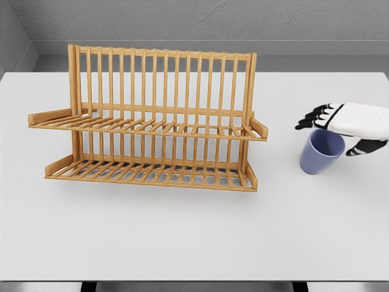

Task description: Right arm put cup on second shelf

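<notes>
A blue cup (pixel 318 156) stands upright on the white table (pixel 194 237), to the right of a wooden two-tier dish rack (pixel 152 128). My right hand (pixel 333 129) comes in from the right edge and hovers just above the cup's rim. Its black fingers (pixel 313 117) are spread over the far side of the rim and the thumb (pixel 364 147) sits at the near right side. The fingers are not closed around the cup. Both rack shelves hold nothing. The left arm does not show.
The rack's upper shelf (pixel 146 126) juts out toward me, with its right end (pixel 260 129) about a cup's width from the cup. A grey wall (pixel 194 24) runs behind the table.
</notes>
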Controlling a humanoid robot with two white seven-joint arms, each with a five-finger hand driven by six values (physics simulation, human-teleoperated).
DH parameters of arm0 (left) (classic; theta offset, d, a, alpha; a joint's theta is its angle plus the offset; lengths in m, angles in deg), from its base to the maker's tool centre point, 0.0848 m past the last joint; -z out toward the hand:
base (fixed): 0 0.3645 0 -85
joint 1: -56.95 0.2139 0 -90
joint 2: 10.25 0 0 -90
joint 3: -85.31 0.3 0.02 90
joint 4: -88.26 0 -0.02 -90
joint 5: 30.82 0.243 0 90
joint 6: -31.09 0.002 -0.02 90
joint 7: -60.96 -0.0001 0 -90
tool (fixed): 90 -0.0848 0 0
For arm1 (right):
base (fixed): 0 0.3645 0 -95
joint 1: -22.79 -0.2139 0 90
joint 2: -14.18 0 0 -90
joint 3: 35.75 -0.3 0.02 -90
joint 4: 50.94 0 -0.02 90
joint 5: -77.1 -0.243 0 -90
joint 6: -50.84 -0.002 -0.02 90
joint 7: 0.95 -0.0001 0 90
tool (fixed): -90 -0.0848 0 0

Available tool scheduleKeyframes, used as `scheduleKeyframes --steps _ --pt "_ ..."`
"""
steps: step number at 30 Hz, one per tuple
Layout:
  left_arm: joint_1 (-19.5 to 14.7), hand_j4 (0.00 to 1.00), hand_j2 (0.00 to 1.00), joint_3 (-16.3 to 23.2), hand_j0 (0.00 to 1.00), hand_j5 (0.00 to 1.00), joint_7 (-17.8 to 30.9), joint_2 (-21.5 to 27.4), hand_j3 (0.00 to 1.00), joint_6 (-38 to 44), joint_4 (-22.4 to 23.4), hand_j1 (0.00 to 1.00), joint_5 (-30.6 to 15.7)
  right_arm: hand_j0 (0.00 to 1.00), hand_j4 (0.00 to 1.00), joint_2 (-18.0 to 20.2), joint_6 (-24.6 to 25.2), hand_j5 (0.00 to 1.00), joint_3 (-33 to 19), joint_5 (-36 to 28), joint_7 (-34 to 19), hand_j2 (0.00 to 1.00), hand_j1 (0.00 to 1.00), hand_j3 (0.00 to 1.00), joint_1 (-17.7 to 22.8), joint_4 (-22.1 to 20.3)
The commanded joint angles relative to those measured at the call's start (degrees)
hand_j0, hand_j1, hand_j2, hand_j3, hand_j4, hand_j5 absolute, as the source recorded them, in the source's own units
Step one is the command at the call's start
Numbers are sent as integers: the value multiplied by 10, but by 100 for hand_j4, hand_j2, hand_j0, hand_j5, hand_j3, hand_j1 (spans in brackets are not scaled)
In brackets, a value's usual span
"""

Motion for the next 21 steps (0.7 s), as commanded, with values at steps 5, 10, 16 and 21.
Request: scheduleKeyframes --steps 5,10,16,21 --pt "0 100 100 1 100 100 0 0 100 1 0 100 0 100 100 -3 2 100 15 -2 0 100 100 100 0 18" --pt "0 100 100 1 100 100 0 0 100 0 0 100 0 100 100 -4 2 100 16 -2 0 100 100 100 0 33" --pt "0 100 100 1 100 100 0 0 100 0 0 100 0 100 100 -19 2 100 21 -2 0 100 100 100 -2 37" --pt "0 100 100 1 100 100 0 0 100 1 0 100 0 100 100 -24 2 100 21 -2 0 100 100 100 -4 40"
